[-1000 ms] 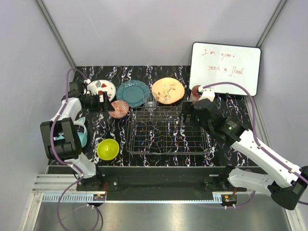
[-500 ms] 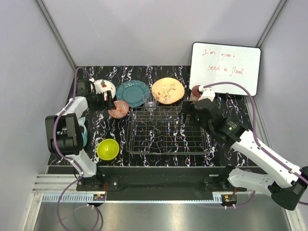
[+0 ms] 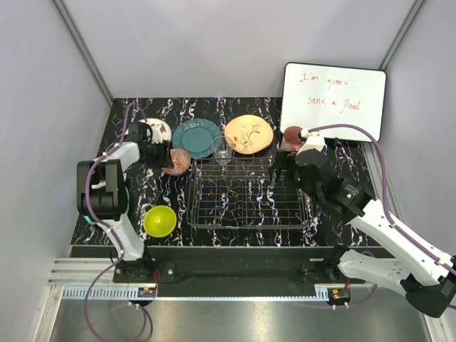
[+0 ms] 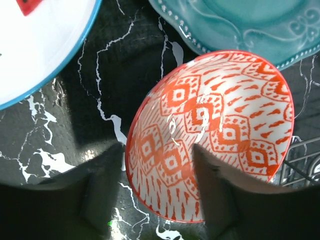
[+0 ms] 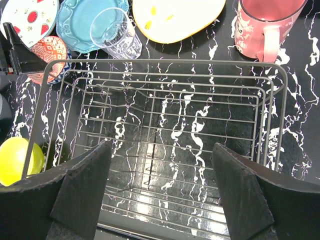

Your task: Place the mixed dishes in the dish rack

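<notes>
While R gripper [image 5: 162, 167] hangs over rack [image 5: 160, 62] w/ fingers spread, L gripper [image 4: 157, 172] straddles bowl [image 4: 225, 125] rim, fingers apart.

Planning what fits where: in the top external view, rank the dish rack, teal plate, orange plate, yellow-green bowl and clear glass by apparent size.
1. dish rack
2. teal plate and orange plate, about equal
3. yellow-green bowl
4. clear glass

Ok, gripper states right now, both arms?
Left gripper: open, straddling the small red-patterned bowl rim.
Right gripper: open, empty, over the dish rack.
</notes>
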Motion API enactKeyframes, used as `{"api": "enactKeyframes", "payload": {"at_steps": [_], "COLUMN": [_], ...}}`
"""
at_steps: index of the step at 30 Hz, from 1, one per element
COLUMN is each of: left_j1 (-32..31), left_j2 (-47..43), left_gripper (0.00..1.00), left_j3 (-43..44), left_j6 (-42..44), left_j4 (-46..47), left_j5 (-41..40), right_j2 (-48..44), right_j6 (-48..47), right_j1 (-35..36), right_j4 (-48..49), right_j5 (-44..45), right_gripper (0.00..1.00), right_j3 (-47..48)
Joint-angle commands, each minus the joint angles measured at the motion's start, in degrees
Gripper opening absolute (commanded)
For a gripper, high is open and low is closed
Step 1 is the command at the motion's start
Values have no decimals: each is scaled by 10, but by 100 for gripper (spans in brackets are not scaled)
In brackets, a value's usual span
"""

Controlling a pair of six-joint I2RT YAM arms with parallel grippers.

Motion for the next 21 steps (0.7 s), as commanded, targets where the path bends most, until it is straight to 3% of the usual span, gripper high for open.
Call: {"api": "enactKeyframes", "payload": {"at_steps": [1, 2, 4, 5, 7, 13, 16, 19, 20, 21], "left_j1": [2, 2, 2, 2, 3, 3, 1, -18, -29, -67], "left_j2": [-3, -4, -7, -9, -22, -109, -174, -239, -254, -283], "left_gripper": [42, 29, 18, 8, 2, 0, 0, 0, 0, 0], "left_j3": [14, 13, 11, 10, 6, 10, 47, 88, 95, 102], "left_j6": [1, 1, 0, 0, 4, 6, 1, 22, 47, 55], "left_j4": [31, 36, 36, 36, 35, -4, -53, -102, -111, -118], "left_j5": [-12, -15, -22, -23, -31, -69, -132, -241, -311, -353], "right_j2": [-2, -2, -6, -11, -17, -30, -34, -41, -45, -47], "right_j6": [12, 13, 16, 16, 16, 13, 14, 14, 16, 16], "right_j1": [1, 1, 2, 1, 1, 1, 2, 1, 1, 1], "right_j4": [26, 28, 29, 30, 31, 35, 38, 40, 44, 45], "right_j5": [-18, -20, -22, -21, -21, -28, -33, -36, -36, -36], "right_gripper": [87, 86, 85, 84, 84, 82, 80, 78, 77, 76], "right_j3": [-6, -7, -11, -14, -19, -27, -30, -39, -40, -42]}}
